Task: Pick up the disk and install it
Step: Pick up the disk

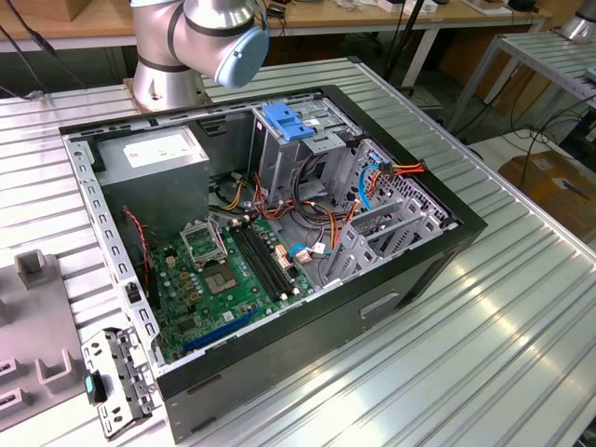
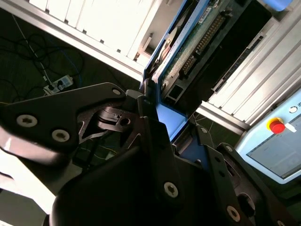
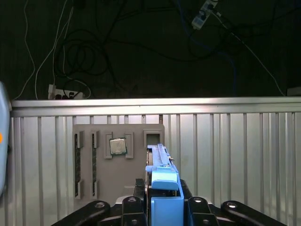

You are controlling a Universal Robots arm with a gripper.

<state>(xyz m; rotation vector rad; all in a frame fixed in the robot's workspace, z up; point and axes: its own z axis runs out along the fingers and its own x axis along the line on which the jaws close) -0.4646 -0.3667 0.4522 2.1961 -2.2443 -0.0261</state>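
My gripper (image 3: 162, 209) is shut on the disk (image 3: 163, 181), which stands edge-on between the black fingers (image 3: 131, 207) with its blue plastic rail facing the first wrist camera. In the second wrist view the disk (image 2: 197, 42) shows its green circuit-board side and blue rail, running away from the gripper (image 2: 162, 120). It hangs in the air above the slatted metal table (image 3: 235, 155). In the exterior view the arm (image 1: 200, 37) stands behind the open computer case (image 1: 307, 326), whose metal drive cage (image 1: 279, 158) carries a blue handle (image 1: 287, 121).
A grey fixture plate (image 3: 89, 160) with a processor chip (image 3: 117, 146) lies on the table under the held disk. Inside the case sit a power-supply box (image 1: 154, 158), the green motherboard (image 1: 223, 270) and loose cables (image 1: 372, 172). Cables and a power strip (image 3: 63, 92) lie on the floor beyond the table.
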